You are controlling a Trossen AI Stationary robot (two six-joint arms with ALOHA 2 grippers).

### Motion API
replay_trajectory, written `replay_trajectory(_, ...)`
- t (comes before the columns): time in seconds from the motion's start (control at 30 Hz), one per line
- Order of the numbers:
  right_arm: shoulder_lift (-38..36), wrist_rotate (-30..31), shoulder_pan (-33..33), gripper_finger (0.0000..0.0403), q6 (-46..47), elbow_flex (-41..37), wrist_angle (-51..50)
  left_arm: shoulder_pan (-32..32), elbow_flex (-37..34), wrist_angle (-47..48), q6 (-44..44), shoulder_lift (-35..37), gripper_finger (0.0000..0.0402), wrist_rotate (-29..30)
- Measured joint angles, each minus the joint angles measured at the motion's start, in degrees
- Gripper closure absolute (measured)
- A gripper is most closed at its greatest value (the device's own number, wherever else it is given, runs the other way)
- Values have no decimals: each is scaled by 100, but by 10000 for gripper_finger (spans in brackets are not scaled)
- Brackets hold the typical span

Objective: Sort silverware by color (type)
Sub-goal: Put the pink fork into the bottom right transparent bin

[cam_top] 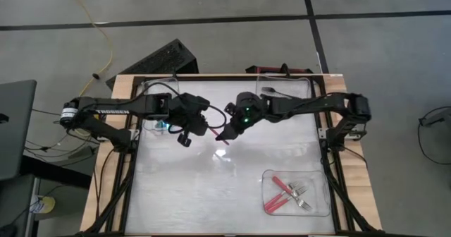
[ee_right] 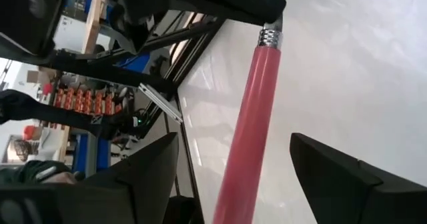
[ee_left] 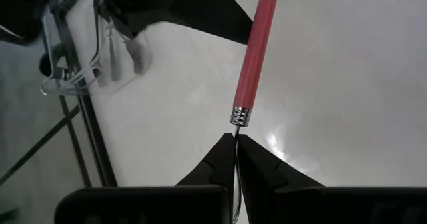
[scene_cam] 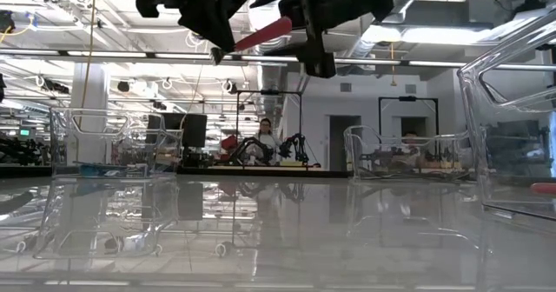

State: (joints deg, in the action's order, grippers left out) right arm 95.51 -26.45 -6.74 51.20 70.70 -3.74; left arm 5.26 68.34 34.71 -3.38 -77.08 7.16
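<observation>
A red-handled fork (ee_left: 253, 57) hangs above the table's middle between my two grippers. My left gripper (ee_left: 237, 143) is shut on its metal part. Its red handle (ee_right: 257, 117) points toward my right gripper (ee_right: 233, 136), which is open, one finger on either side of the handle with a gap to each. In the high view my left gripper (cam_top: 189, 130) and right gripper (cam_top: 227, 132) face each other with the fork (cam_top: 211, 133) between them. The tines are hidden behind my left fingers. My left gripper pinches the fork's thin metal neck (ee_left: 236, 136), just behind the ribbed collar of the handle, between its two fingertips. The fingers lie along the fork, slanting down from the table's left. The fork is lifted clear, and its handle sticks out beyond the fingertips.
A clear tray (cam_top: 320, 205) at the near right holds red-handled forks (cam_top: 278, 195). Another clear tray (cam_top: 144, 128) stands at the far left under my left arm, and a third (cam_top: 303, 85) at the far right. The table between them is bare.
</observation>
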Motion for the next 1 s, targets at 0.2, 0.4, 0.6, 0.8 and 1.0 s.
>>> replay_trajectory(0.2, 47, -1, 11, 99, -65, 0, 52, 0, 0, 0, 57, 0, 401, 56)
replay_trajectory(0.4, 47, 67, 27, 147, -63, 1, 41, 2, 0, 3, 236, 0, 401, 177)
replay_trajectory(0.6, 47, 88, 70, 254, 40, 0, -39, 0, 0, 14, 374, 0, 401, 267)
replay_trajectory(0.8, 62, 44, 59, 356, 44, -9, -164, -11, 11, -3, 418, 20, 399, 230)
replay_trajectory(1.0, -36, -99, 14, 356, -112, -1, -482, -160, 28, 46, 164, 20, 347, 231)
